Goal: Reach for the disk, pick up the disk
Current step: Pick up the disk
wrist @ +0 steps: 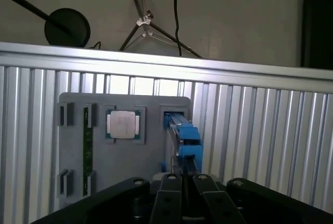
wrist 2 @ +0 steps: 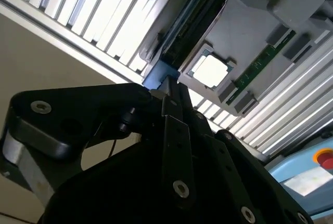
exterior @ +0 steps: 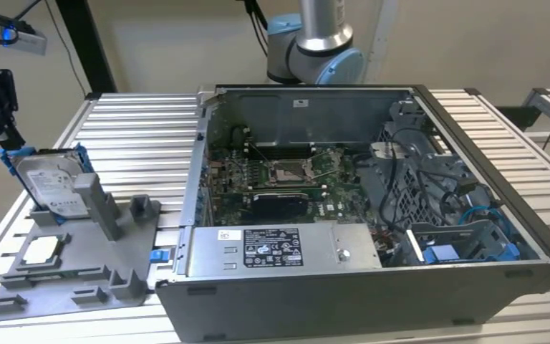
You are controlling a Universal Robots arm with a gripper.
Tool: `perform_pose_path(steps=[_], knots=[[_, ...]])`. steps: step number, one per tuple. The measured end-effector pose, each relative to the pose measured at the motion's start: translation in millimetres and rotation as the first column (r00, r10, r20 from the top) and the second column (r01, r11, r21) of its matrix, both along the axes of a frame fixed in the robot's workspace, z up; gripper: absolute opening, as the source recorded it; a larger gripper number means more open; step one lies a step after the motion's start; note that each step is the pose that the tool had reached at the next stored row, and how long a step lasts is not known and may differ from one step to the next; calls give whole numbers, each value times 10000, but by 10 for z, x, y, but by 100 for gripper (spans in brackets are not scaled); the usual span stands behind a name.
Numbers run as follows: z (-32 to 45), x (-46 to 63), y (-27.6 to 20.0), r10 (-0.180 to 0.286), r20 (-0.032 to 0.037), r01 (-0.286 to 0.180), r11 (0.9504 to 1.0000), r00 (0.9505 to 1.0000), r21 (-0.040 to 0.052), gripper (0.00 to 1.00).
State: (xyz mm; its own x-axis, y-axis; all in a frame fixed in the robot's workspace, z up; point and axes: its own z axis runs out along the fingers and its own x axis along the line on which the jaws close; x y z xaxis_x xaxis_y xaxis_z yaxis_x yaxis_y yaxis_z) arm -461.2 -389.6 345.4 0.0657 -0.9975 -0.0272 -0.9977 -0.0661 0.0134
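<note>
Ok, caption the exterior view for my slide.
Gripper at the top corner of the upright disk in a grey holder tray, beside an open computer case.

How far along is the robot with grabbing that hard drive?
Reaching looks done: the gripper is at the top edge of the blue-framed hard drive. The hard drive stands upright in the grey holder tray, not yet lifted, so picking it up remains.

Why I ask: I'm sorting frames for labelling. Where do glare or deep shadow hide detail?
Second wrist view: the table slats glare white and the hand is a near-black mass. First wrist view: a bright band crosses the slats along the table's edge; the hand is dark too. Exterior view: even light, the disk well lit, only the inside of the computer case shaded.
</note>
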Motion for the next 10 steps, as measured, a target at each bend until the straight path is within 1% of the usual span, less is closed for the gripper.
perform_pose_path(steps=[10], knots=[[0, 0, 0, 0, 1, 0, 10000, 10000, 2, 100]])
